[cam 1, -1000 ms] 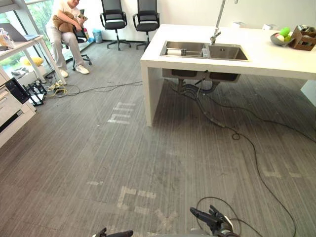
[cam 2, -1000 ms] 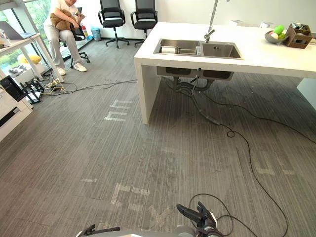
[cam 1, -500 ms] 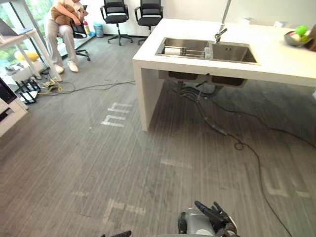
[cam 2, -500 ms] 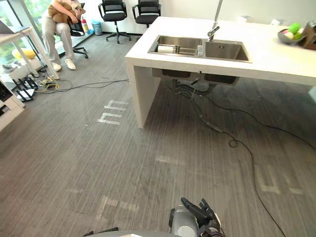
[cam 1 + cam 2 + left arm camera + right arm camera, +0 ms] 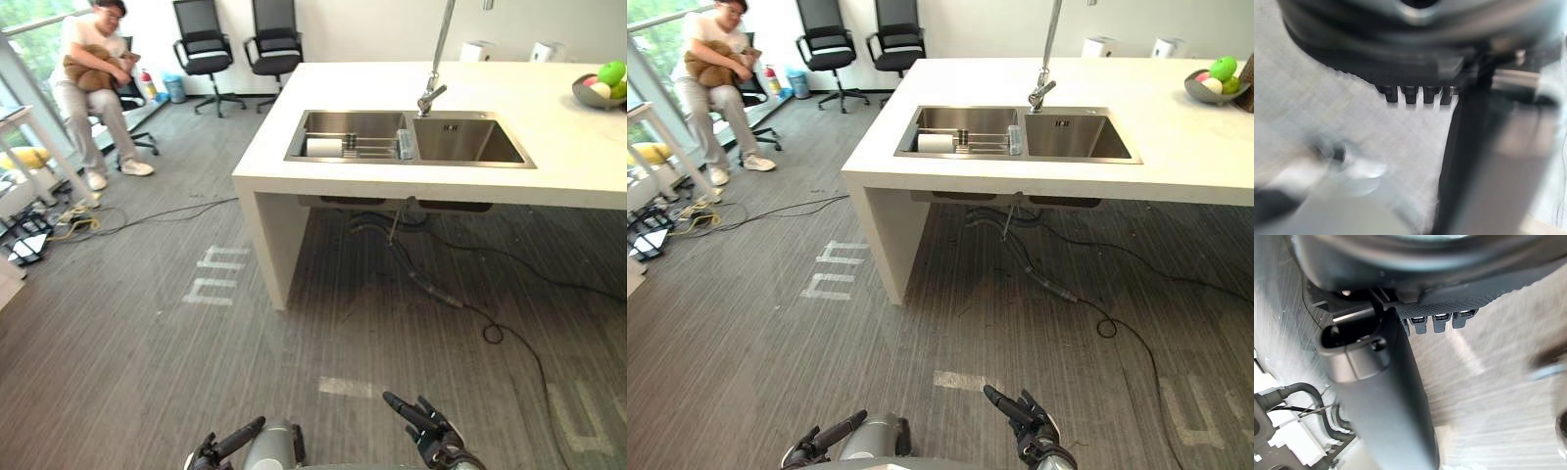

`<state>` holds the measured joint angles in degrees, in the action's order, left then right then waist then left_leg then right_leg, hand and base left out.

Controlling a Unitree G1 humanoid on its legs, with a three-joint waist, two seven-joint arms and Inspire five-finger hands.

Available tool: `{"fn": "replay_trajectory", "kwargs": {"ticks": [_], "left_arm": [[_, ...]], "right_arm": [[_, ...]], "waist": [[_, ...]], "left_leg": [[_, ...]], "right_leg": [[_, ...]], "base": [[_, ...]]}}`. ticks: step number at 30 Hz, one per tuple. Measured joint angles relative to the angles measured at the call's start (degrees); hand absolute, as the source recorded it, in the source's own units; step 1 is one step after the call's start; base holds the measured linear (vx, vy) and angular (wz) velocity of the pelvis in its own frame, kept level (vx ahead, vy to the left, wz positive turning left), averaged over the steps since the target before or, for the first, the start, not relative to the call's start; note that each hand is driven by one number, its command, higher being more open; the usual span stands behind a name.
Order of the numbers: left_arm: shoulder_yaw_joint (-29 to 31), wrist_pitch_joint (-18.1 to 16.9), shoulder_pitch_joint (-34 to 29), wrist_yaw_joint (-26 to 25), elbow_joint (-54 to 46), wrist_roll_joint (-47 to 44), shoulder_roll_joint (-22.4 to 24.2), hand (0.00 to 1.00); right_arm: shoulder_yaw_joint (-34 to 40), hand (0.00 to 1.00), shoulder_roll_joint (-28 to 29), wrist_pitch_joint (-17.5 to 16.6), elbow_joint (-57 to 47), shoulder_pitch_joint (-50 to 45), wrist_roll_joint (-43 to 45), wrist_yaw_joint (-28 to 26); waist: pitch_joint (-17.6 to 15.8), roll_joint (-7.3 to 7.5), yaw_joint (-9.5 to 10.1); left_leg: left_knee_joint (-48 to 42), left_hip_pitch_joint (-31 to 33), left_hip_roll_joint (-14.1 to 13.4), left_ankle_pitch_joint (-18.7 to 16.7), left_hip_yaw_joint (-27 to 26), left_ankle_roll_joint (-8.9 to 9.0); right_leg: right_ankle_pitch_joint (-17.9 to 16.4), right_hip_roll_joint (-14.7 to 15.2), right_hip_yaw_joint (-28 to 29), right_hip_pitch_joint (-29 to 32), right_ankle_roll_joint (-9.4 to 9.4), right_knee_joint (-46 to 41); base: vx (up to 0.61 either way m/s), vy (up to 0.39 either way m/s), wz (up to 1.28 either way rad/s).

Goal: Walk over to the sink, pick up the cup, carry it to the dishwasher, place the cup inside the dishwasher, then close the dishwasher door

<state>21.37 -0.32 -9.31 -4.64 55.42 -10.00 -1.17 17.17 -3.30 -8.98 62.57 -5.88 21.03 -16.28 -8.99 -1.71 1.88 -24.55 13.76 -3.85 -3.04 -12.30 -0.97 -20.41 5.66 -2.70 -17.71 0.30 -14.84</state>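
The white cup (image 5: 324,147) lies on its side in the sink's (image 5: 470,147) left basin, well apart from both hands. The left hand (image 5: 235,441) and right hand (image 5: 423,431) hang low, fingers straight, holding nothing. The cup looks light, rigid, perhaps slippery and breakable, so wrapping its middle seems best.

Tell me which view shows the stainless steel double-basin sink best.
Right eye view: the stainless steel double-basin sink sits nearer mid-width, with both basins seen from above, unobstructed, in the white counter. The left eye view shows nearly the same, shifted slightly right. Both wrist views face the grey floor.
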Motion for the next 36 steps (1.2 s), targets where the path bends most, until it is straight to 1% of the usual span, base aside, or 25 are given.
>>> {"fn": "replay_trajectory", "kwargs": {"ticks": [2, 4, 6, 7, 8, 9, 10, 11, 12, 14, 15, 16, 18, 19, 21, 22, 23, 24, 26, 28, 30, 32, 34, 35, 36], "left_arm": [[-0.6, -4.8, 0.2, -2.8, -0.3, 1.7, -0.2, 1.00], [-3.4, -9.3, 0.0, -6.2, -2.2, 3.0, -0.3, 1.00], [-9.4, -13.7, 0.4, -10.9, -5.0, 7.5, -1.4, 1.00], [-15.1, -16.2, 1.0, -16.2, -10.5, 13.6, -2.3, 1.00], [-17.5, -16.8, 1.5, -18.1, -13.7, 15.9, -2.8, 1.00], [-20.8, -17.5, 2.7, -20.2, -18.5, 18.5, -3.7, 1.00], [-25.4, -18.4, 5.7, -22.6, -25.8, 22.7, -5.6, 1.00], [-26.6, -18.4, 6.9, -23.4, -28.5, 24.3, -6.1, 1.00], [-27.5, -18.4, 8.6, -24.6, -34.7, 27.0, -6.7, 1.00], [-27.4, -18.1, 10.7, -25.9, -43.5, 30.3, -7.0, 1.00], [-27.5, -17.7, 12.0, -25.8, -47.9, 31.1, -7.4, 1.00], [-27.4, -17.7, 12.7, -25.1, -49.4, 30.7, -7.4, 1.00], [-27.4, -17.7, 13.7, -24.1, -53.9, 29.9, -7.5, 1.00], [-27.4, -17.8, 13.7, -23.9, -55.0, 29.9, -7.5, 1.00], [-27.4, -18.6, 13.7, -23.6, -58.6, 29.8, -7.3, 1.00], [-27.3, -18.7, 13.7, -23.5, -59.5, 29.7, -7.4, 1.00], [-27.3, -18.8, 13.7, -23.4, -61.3, 29.7, -7.5, 1.00], [-27.2, -19.2, 13.3, -23.3, -62.1, 29.9, -6.1, 1.00], [-28.7, -19.2, 14.2, -21.5, -63.0, 30.7, -4.7, 1.00], [-31.0, -16.7, 14.7, -19.0, -65.2, 32.7, -4.6, 1.00], [-32.5, -12.3, 14.5, -15.8, -66.5, 33.0, -4.8, 1.00], [-33.3, -6.2, 14.1, -12.7, -66.5, 32.3, -4.8, 1.00], [-33.5, -1.4, 12.2, -10.5, -66.6, 32.3, -4.3, 1.00], [-33.5, -0.5, 11.5, -9.9, -66.6, 32.3, -4.3, 1.00], [-33.5, 1.1, 10.2, -8.9, -66.5, 32.4, -4.8, 1.00]], "right_arm": [[-0.2, 1.00, 0.6, -3.3, -1.5, -2.7, -0.9, -2.5], [-1.0, 1.00, 0.5, -4.4, -2.4, -4.3, -1.7, -2.6], [-1.7, 1.00, 0.4, -4.4, -2.3, -5.3, -3.3, -2.6], [-1.3, 1.00, 0.5, -4.7, -2.2, -5.5, -4.0, -3.3], [-0.9, 1.00, 0.5, -4.7, -2.2, -5.6, -4.3, -3.6], [-0.2, 1.00, 0.6, -4.8, -2.2, -5.7, -4.4, -4.0], [-0.1, 1.00, 0.6, -4.8, -2.2, -6.5, -4.5, -4.3], [-0.2, 1.00, 0.5, -4.9, -2.3, -7.0, -4.5, -4.5], [-0.6, 1.00, 0.6, -5.8, -2.5, -7.7, -4.4, -4.6], [-1.5, 1.00, 0.6, -8.0, -4.5, -8.4, -4.4, -4.2], [-2.1, 1.00, 0.7, -8.3, -4.8, -8.4, -4.4, -3.6], [-2.0, 1.00, 1.0, -8.3, -4.8, -8.5, -4.2, -3.6], [-1.9, 1.00, 1.6, -8.1, -6.1, -9.3, -4.1, -3.4], [-1.9, 1.00, 1.7, -8.0, -6.4, -9.5, -4.4, -3.4], [-2.1, 1.00, 1.7, -6.9, -7.2, -10.1, -4.4, -3.4], [-2.5, 1.00, 1.7, -6.7, -7.4, -10.4, -4.4, -3.4], [-3.5, 1.00, 1.8, -6.4, -7.8, -11.2, -4.4, -3.5], [-3.8, 1.00, 0.0, -5.6, -8.0, -10.9, -3.9, -4.6], [-5.0, 1.00, -2.1, -4.4, -8.2, -10.1, -5.2, -5.2], [-5.2, 1.00, -2.4, -1.9, -8.7, -9.5, -5.5, -5.6], [-5.6, 1.00, -3.1, 1.3, -9.1, -9.0, -6.3, -6.2], [-6.6, 1.00, -4.2, 4.0, -10.5, -8.5, -8.7, -7.1], [-8.1, 1.00, -4.7, 5.5, -12.7, -9.4, -10.2, -7.2], [-8.7, 1.00, -5.1, 5.7, -13.1, -9.6, -10.6, -7.0], [-9.2, 1.00, -5.3, 6.3, -13.3, -9.6, -11.8, -6.8]], "waist": [[0.3, 1.77, 0.07], [0.3, 2.20, 0.51], [0.2, 2.46, 0.37], [0.3, 2.53, 0.15], [0.3, 2.56, -0.07], [0.4, 2.86, -0.34], [0.9, 3.44, -1.49], [1.2, 3.38, -2.08], [1.5, 3.45, -3.30], [1.5, 3.43, -5.37], [1.4, 3.31, -5.94], [1.3, 3.20, -6.11], [1.1, 2.92, -6.84], [1.1, 2.87, -6.99], [1.1, 2.83, -6.77], [1.1, 2.92, -6.67], [1.5, 3.59, -6.51], [1.3, 1.38, -6.46], [2.0, -0.04, -6.57], [2.2, -0.06, -6.82], [2.9, -0.16, -6.63], [2.9, -0.22, -6.47], [2.7, -0.54, -5.94], [2.7, -0.78, -5.73], [2.2, -0.85, -5.53]], "left_leg": [[2.1, -0.7, 1.7, -1.4, -1.0, -0.52], [1.8, -1.2, 2.8, -2.8, -2.4, -1.89], [3.4, -3.6, 4.6, -3.2, -2.9, -2.82], [6.5, -7.3, 5.9, -3.3, -2.7, -3.08], [8.0, -8.7, 6.3, -3.5, -2.4, -3.00], [10.4, -11.0, 7.1, -3.6, -1.9, -3.20], [13.9, -15.1, 8.3, -3.7, -1.1, -3.92], [15.1, -16.5, 8.5, -3.8, -0.9, -4.25], [16.5, -18.8, 8.9, -4.3, -1.0, -4.33], [18.5, -22.2, 8.5, -4.5, -1.9, -4.06], [19.0, -23.6, 7.6, -4.4, -2.6, -4.03], [19.0, -24.2, 6.9, -4.4, -2.8, -4.01], [19.0, -26.9, 3.9, -5.1, -2.8, -2.84], [18.9, -27.6, 2.9, -5.6, -2.7, -2.03], [17.8, -30.1, -0.3, -8.6, -2.5, 2.43], [17.3, -30.8, -0.9, -9.6, -2.5, 3.43], [15.7, -32.0, -1.4, -12.2, -2.5, 5.41], [13.9, -33.7, -4.0, -14.7, -2.7, 7.26], [11.9, -33.2, -5.8, -13.9, -2.6, 7.29], [11.1, -33.6, -6.9, -12.1, -2.3, 7.93], [8.1, -33.2, -8.1, -10.6, -1.9, 7.89], [-2.1, -29.5, -10.3, -7.3, 0.5, 7.77], [-23.1, -18.2, -15.1, 0.9, 3.8, 6.42], [-27.6, -15.7, -16.5, 0.1, 3.9, 6.24], [-32.1, -12.0, -17.6, -3.0, 3.5, 5.86]], "right_leg": [[3.3, 0.2, 2.0, 0.7, -0.24, 1.9], [5.3, 1.6, 2.9, 0.9, 1.32, 1.2], [7.0, 3.0, 3.8, 1.1, 3.27, -2.0], [9.0, 3.6, 4.6, 2.3, 3.76, -7.6], [10.2, 3.6, 4.5, 3.5, 4.12, -11.5], [12.7, 3.7, 4.3, 6.5, 5.25, -18.8], [22.4, 4.7, 3.6, 12.5, 8.13, -31.9], [24.9, 5.3, 3.3, 14.9, 8.12, -37.0], [24.0, 6.7, 2.3, 20.7, 6.56, -47.4], [20.1, 7.9, -0.7, 28.4, 2.73, -54.4], [16.8, 7.5, -2.7, 32.1, 1.34, -53.6], [15.3, 7.2, -3.9, 33.3, 1.31, -52.0], [11.3, 6.2, -9.2, 35.1, 1.24, -40.0], [11.1, 6.0, -10.2, 35.1, 1.34, -35.9], [11.9, 3.9, -9.9, 34.1, 1.51, -17.3], [13.3, 3.1, -8.8, 33.6, 1.54, -12.7], [19.0, 2.6, -5.3, 32.3, 1.25, -5.4], [21.9, 0.6, -4.9, 31.6, 2.03, -7.9], [18.0, -0.8, -4.8, 31.9, 1.01, -10.5], [14.7, -1.2, -5.8, 32.1, 0.02, -13.1], [12.2, -2.4, -5.7, 31.5, -0.37, -13.8], [11.4, -4.2, -5.9, 28.5, -1.25, -11.5], [11.1, -6.6, -7.1, 24.0, -2.67, -7.0], [11.1, -7.2, -7.4, 22.8, -3.10, -5.8], [11.5, -7.9, -8.3, 19.8, -3.94, -3.1]], "base": [[0.45, 0.192, -0.24], [0.43, 0.175, -0.08], [0.40, 0.154, 0.13], [0.26, 0.093, 0.15], [0.27, 0.117, 0.19], [0.23, 0.109, 0.25], [0.23, 0.106, 0.22], [0.25, 0.086, 0.10], [0.28, 0.063, -0.08], [0.31, 0.051, -0.30], [0.29, 0.001, -0.36], [0.29, -0.065, -0.24], [0.34, -0.148, -0.05], [0.35, -0.213, 0.04], [0.38, -0.267, 0.04], [0.41, -0.313, 0.02], [0.44, -0.338, -0.08], [0.49, -0.378, -0.03], [0.38, -0.312, 0.03], [0.26, -0.257, 0.08], [0.23, -0.259, -0.15], [0.19, -0.234, -0.13], [0.16, -0.195, 0.07], [0.21, -0.180, 0.13], [0.23, -0.143, 0.18]]}}
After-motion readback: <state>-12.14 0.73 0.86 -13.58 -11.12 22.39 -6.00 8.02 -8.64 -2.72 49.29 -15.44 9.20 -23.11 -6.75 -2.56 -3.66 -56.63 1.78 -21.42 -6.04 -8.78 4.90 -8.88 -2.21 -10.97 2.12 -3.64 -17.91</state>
